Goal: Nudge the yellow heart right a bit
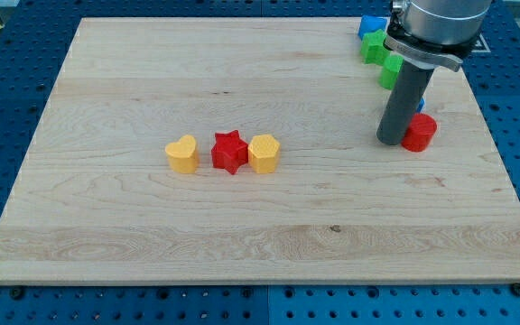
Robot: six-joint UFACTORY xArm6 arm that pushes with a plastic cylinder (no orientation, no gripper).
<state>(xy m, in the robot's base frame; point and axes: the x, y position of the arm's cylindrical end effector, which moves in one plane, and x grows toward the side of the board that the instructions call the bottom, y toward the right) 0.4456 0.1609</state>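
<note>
The yellow heart (181, 153) lies left of the board's middle. A red star (229, 151) sits just to its right, with a small gap between them. A yellow hexagon-like block (264, 153) touches the star's right side. My tip (391, 140) rests on the board far to the right of these three, right beside a red round block (419, 132), on its left.
Near the view's top right, a blue block (372, 25) and two green blocks (376, 47) (390, 70) sit close to the arm; the arm partly hides them. A bit of another blue block (421, 105) peeks out behind the rod. The wooden board (242, 244) rests on a blue perforated table.
</note>
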